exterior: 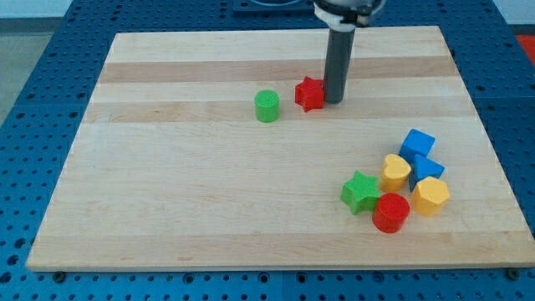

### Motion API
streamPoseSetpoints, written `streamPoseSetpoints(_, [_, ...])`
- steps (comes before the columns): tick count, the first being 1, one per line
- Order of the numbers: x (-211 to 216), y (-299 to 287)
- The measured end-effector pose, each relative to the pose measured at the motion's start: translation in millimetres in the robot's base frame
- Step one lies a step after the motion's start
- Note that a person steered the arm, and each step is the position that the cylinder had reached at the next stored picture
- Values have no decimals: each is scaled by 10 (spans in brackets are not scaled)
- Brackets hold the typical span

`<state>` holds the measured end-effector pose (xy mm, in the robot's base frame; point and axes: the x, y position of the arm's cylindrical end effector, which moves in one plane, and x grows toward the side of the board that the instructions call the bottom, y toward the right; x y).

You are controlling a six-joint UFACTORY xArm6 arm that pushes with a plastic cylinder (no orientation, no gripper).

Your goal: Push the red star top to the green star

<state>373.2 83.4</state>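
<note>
The red star lies on the wooden board in the upper middle of the view. My tip stands right against its right side, touching or nearly touching it. The green star lies far off at the lower right, at the left edge of a cluster of blocks. The rod rises from the tip to the view's top edge.
A green cylinder stands just left of the red star. By the green star lie a red cylinder, a yellow heart-like block, a yellow hexagon and two blue blocks.
</note>
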Motion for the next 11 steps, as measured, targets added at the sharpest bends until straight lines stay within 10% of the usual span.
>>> streamPoseSetpoints(3, [-722, -589])
streamPoseSetpoints(7, [142, 80])
streamPoseSetpoints(11, [886, -567])
